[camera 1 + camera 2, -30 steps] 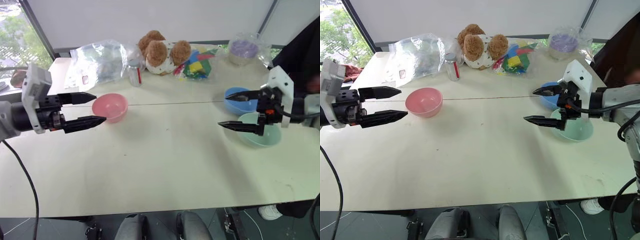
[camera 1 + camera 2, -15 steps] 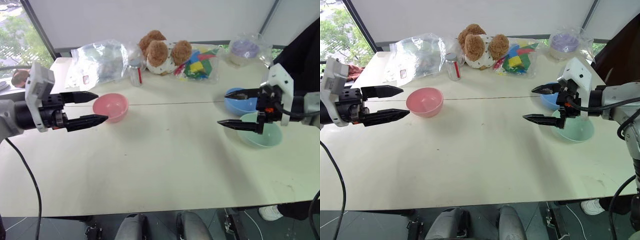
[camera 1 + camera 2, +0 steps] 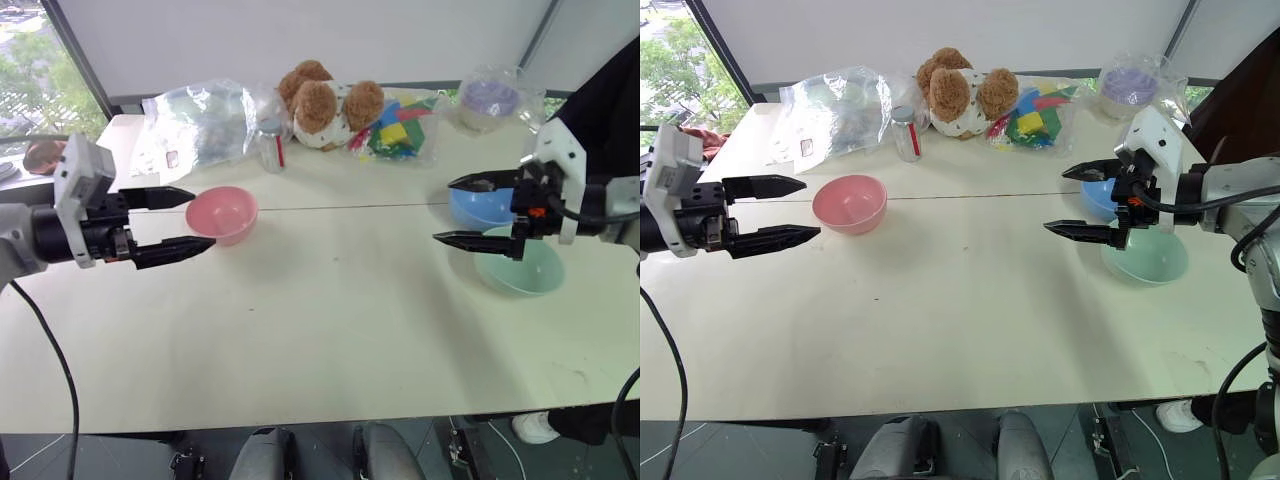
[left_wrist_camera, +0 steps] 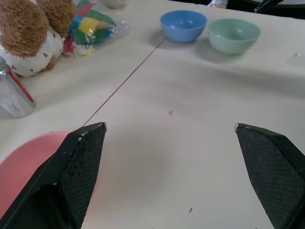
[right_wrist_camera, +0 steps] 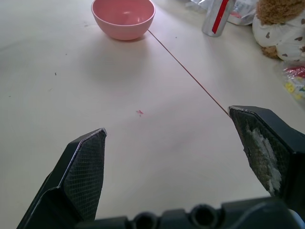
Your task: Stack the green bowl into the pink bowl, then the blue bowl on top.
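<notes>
I am looking over the worktop (image 3: 320,330) and judging that nothing is stacked yet, so both steps of the job are still ahead of me. On the left, my left end effector (image 3: 188,219) is hovering above the worktop with its two black fingers spread wide, holding nothing and touching nothing; the pink bowl (image 3: 221,213) is sitting upright and empty just beyond its fingertips, at the seam line running across the worktop. Farther back, a clear plastic bag (image 3: 200,120), a small can (image 3: 270,146), a plush toy (image 3: 325,103) and a bag of coloured blocks (image 3: 398,128) are lying along the far edge. On the right, the blue bowl (image 3: 477,205) and the green bowl (image 3: 522,262) are resting side by side, blue farther, green nearer, well apart from the pink one. My right end effector (image 3: 450,212) is hanging above them, pointing left, its fingers fully apart and empty, clamped on nothing. I am reckoning the green bowl needs gripping first and carrying across to the pink bowl, then the blue one after.
</notes>
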